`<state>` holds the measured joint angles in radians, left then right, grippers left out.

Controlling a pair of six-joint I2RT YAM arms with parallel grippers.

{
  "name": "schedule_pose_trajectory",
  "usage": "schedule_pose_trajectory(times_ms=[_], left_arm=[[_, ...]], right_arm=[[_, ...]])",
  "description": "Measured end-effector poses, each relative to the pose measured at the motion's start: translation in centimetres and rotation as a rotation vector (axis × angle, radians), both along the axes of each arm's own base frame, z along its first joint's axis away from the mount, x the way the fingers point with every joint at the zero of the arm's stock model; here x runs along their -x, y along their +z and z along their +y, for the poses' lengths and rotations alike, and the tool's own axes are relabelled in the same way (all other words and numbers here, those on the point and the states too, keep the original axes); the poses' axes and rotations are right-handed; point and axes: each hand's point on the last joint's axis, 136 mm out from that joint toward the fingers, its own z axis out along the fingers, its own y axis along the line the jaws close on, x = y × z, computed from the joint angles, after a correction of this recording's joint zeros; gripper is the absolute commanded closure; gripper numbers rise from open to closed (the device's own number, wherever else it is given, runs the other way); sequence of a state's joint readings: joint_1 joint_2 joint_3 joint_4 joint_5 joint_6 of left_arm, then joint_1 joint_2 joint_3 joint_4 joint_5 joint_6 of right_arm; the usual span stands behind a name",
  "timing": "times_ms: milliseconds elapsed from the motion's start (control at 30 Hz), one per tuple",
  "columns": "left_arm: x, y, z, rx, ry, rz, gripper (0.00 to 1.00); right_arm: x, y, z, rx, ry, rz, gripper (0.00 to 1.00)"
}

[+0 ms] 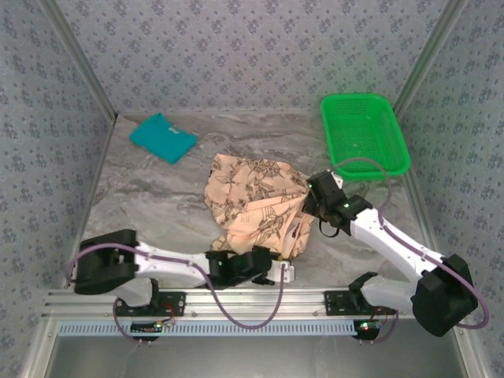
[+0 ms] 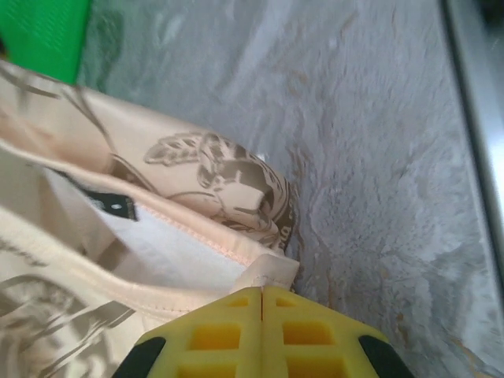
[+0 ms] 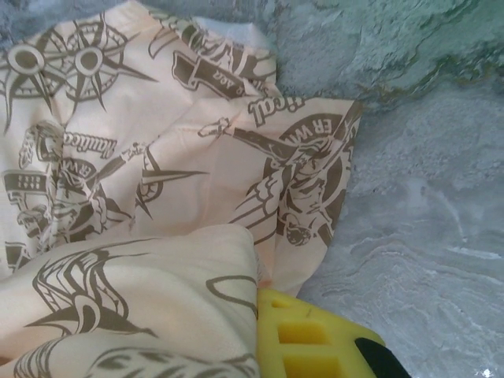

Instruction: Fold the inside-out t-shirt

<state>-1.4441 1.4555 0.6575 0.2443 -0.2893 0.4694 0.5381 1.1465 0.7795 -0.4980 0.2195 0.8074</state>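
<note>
The peach-beige cloth t-shirt with dark brown compass-rose prints [image 1: 256,197] lies crumpled at the middle of the grey marbled tabletop [image 1: 150,197]. A small dark label [image 2: 110,205] shows just inside a seamed opening. The left gripper [image 2: 262,299], yellow pads pressed together, pinches a seamed edge at the shirt's near side. The right gripper [image 3: 272,311], closed, holds a fold at its right edge. A folded plain teal shirt [image 1: 162,137] lies far left and a green plastic mesh basket [image 1: 365,134] far right, both apart from it.
</note>
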Motion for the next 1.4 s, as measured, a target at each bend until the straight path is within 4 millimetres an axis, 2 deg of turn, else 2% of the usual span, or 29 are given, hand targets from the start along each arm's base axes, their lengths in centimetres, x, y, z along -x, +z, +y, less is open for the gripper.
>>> schedule_pose_trajectory(times_ms=[100, 200, 267, 400, 467, 567, 667, 767, 867, 933, 1000, 1100, 1200, 1267, 1367, 1400], left_arm=[[-0.4, 4.3, 1.4, 0.094, -0.001, 0.066, 1.0], [-3.6, 10.1, 4.1, 0.232, 0.079, 0.117, 1.0], [-6.5, 14.9, 6.6, 0.34, 0.15, 0.129, 1.0], [-11.1, 23.8, 11.7, 0.494, 0.244, 0.1, 1.0], [-13.1, 27.8, 13.7, 0.52, 0.261, 0.085, 1.0], [-16.4, 32.4, 15.1, 0.525, 0.266, 0.078, 1.0], [-20.7, 35.2, 16.3, 0.537, 0.275, 0.085, 1.0], [-25.2, 35.9, 17.7, 0.539, 0.298, 0.146, 1.0], [-27.3, 36.4, 17.5, 0.518, 0.28, 0.216, 1.0], [-26.8, 36.7, 17.3, 0.505, 0.265, 0.239, 1.0], [-25.4, 37.5, 17.3, 0.498, 0.247, 0.244, 1.0], [-22.4, 39.9, 18.0, 0.508, 0.228, 0.202, 1.0], [-18.4, 43.1, 19.0, 0.538, 0.203, 0.127, 1.0], [-15.6, 45.5, 19.6, 0.571, 0.181, 0.068, 1.0], [-11.4, 49.0, 20.1, 0.631, 0.123, 0.002, 1.0], [-10.6, 49.8, 20.4, 0.645, 0.119, -0.016, 1.0]], right_arm=[[0.0, 0.3, -0.8, 0.005, -0.019, 0.005, 1.0], [-0.3, 1.7, -1.1, 0.0, -0.031, -0.01, 1.0], [-1.0, 4.1, -0.9, -0.02, -0.026, -0.062, 1.0], [-3.3, 11.3, 0.4, -0.068, 0.015, -0.221, 1.0], [-5.1, 16.2, 1.6, -0.093, 0.052, -0.319, 1.0], [-8.4, 23.4, 3.1, -0.113, 0.084, -0.469, 0.99], [-12.2, 28.8, 3.5, -0.116, 0.074, -0.564, 1.0], [-15.3, 32.1, 3.2, -0.114, 0.057, -0.614, 1.0], [-16.2, 34.0, 3.1, -0.09, 0.068, -0.642, 1.0], [-15.7, 34.9, 2.9, -0.052, 0.079, -0.657, 1.0], [-14.7, 36.1, 2.8, -0.016, 0.095, -0.686, 1.0], [-11.7, 38.1, 3.1, 0.03, 0.138, -0.731, 1.0], [-7.9, 41.2, 3.0, 0.04, 0.171, -0.809, 1.0], [-4.6, 43.7, 2.4, 0.028, 0.184, -0.877, 1.0], [0.2, 47.1, 1.0, -0.012, 0.2, -0.978, 1.0], [1.2, 47.9, 0.1, -0.015, 0.182, -1.003, 1.0]])
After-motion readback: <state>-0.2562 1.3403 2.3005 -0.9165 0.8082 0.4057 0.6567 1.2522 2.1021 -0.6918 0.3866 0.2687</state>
